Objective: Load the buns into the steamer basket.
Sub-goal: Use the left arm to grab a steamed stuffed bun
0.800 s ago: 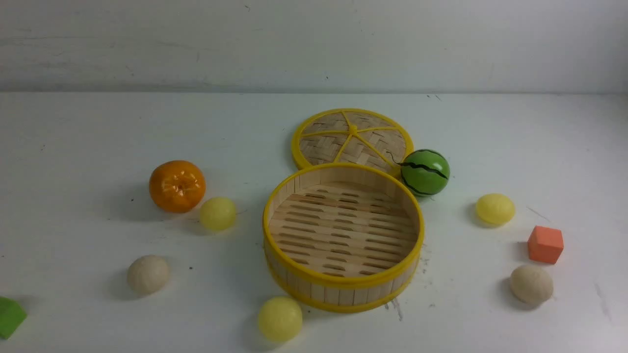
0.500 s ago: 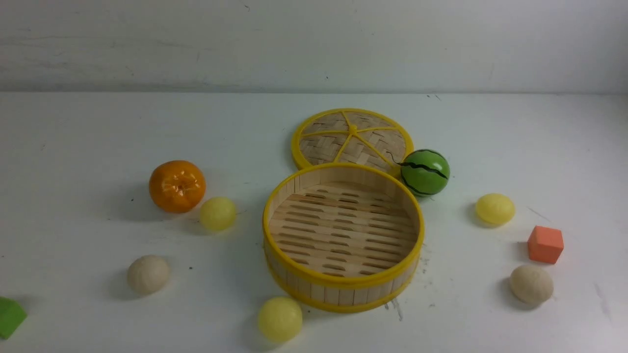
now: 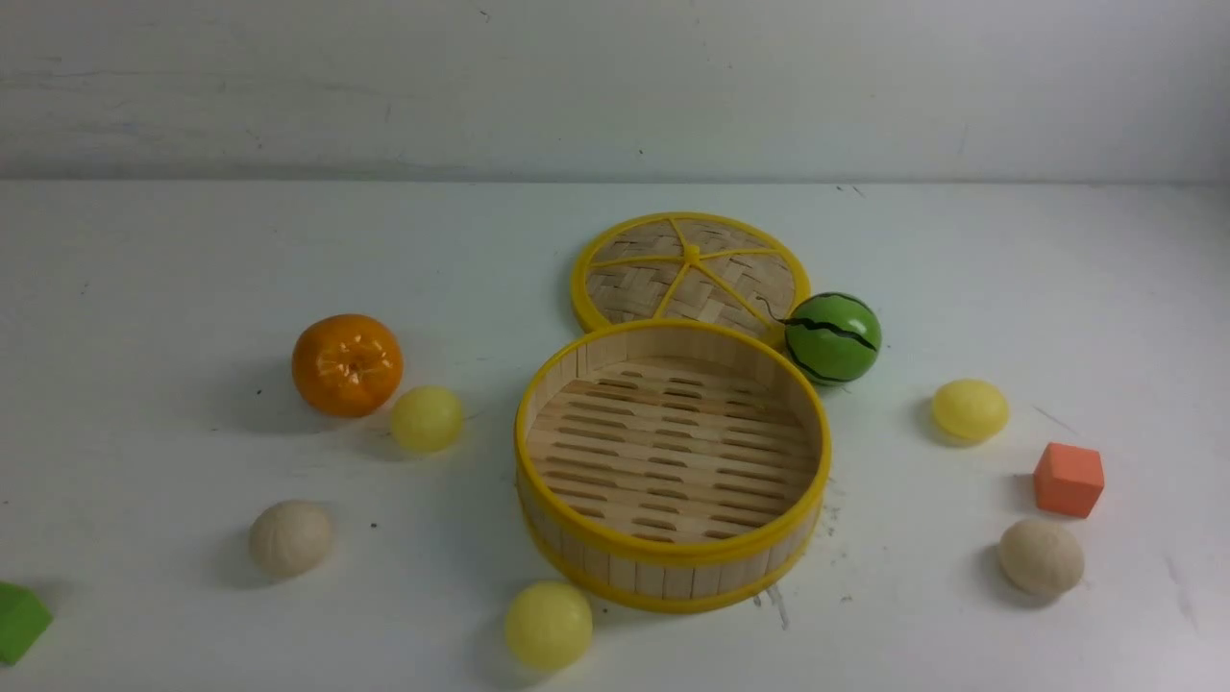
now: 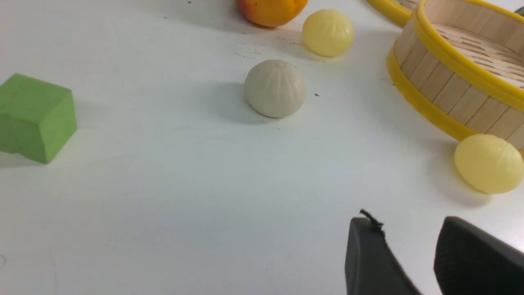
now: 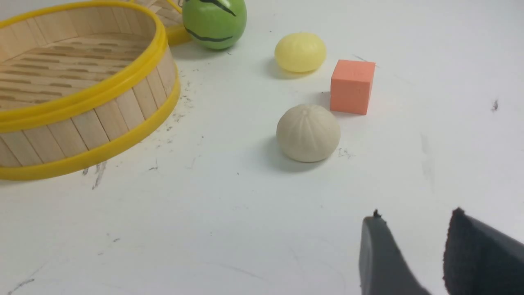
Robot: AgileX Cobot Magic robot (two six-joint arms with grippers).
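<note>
The steamer basket [image 3: 673, 562] stands empty mid-table. Three glossy yellow buns lie on the table: one left [image 3: 426, 419], one in front [image 3: 548, 625], one right [image 3: 970, 409]. Two beige buns lie front left [image 3: 290, 538] and front right [image 3: 1041, 556]. Neither gripper shows in the front view. My left gripper [image 4: 405, 229] is open and empty, near the beige bun [image 4: 275, 88] and front yellow bun [image 4: 489, 163]. My right gripper [image 5: 413, 221] is open and empty, near the other beige bun [image 5: 308, 132].
The woven lid [image 3: 690, 271] lies behind the basket, the watermelon ball [image 3: 831, 338] beside it. An orange tangerine [image 3: 346, 364] sits left. An orange cube [image 3: 1068, 479] is right, a green block [image 3: 17, 620] at the front left edge.
</note>
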